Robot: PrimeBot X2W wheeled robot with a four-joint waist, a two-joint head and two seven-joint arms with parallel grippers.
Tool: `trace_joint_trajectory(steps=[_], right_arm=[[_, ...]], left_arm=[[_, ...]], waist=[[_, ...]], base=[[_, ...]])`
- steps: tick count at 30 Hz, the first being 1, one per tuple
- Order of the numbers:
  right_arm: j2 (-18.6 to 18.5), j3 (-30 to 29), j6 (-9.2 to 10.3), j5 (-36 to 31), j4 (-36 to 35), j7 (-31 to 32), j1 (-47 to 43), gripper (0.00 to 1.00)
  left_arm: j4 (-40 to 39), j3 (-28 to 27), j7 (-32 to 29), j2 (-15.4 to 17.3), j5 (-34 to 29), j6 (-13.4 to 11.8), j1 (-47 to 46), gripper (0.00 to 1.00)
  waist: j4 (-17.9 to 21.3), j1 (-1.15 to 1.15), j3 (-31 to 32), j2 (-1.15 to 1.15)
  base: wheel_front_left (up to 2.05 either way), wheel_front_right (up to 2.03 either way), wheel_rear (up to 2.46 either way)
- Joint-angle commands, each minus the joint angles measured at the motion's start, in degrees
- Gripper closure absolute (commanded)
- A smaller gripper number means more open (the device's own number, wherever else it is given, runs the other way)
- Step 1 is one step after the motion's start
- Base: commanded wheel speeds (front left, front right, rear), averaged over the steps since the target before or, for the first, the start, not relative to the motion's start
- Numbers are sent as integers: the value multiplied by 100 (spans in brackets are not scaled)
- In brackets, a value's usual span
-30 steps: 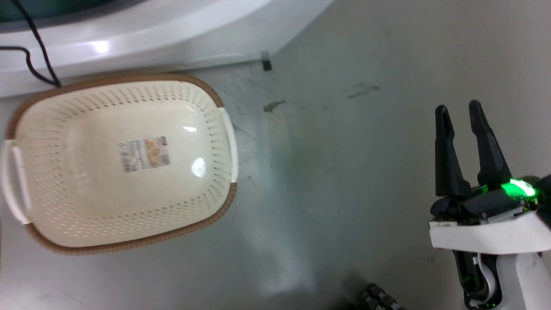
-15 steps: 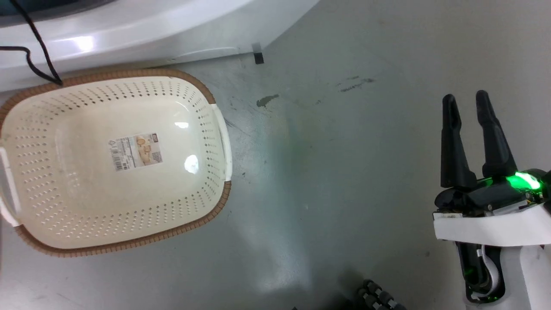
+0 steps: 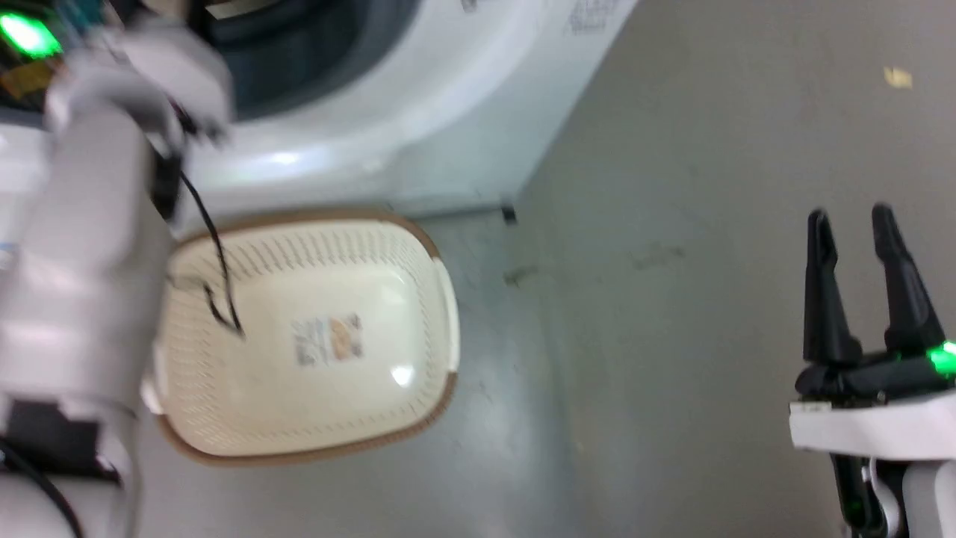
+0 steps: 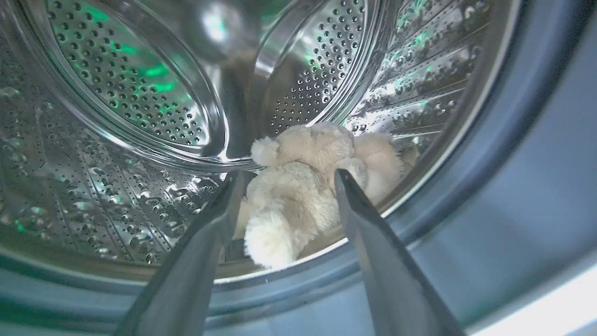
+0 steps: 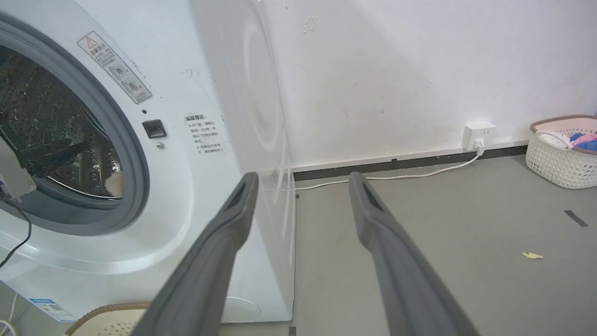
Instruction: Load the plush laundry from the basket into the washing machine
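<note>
The cream plush laundry lies low in the washing machine's steel drum, just behind the grey door seal. My left gripper is open at the drum's mouth, its two fingers apart on either side of the toy and holding nothing. In the head view my pale left forearm reaches up into the washing machine. The basket stands on the floor before the machine with just its label sticker inside. My right gripper hangs open and empty at the lower right.
A black cable hangs from the left arm across the basket. In the right wrist view a second basket of clothes stands by the far wall, with a wall socket and white cord. Grey floor lies between the basket and the right gripper.
The head camera has tilted up and turned, so the washer's opening and my left forearm now show. The right gripper stays open in about the same pose.
</note>
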State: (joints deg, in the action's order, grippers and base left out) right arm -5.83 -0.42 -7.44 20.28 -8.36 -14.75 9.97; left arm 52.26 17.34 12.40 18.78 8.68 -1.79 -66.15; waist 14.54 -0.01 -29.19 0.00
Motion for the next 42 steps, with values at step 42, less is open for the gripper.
trace_joint_trajectory(steps=[42], right_arm=[[290, -192, -5, -1160, 528, -25, -2064, 0]], left_arm=[[-4786, -562, 260, -944, -27, -163, 6987, 0]], waist=[[-1652, 1, 3048, 0]], base=[[0, 0, 0]])
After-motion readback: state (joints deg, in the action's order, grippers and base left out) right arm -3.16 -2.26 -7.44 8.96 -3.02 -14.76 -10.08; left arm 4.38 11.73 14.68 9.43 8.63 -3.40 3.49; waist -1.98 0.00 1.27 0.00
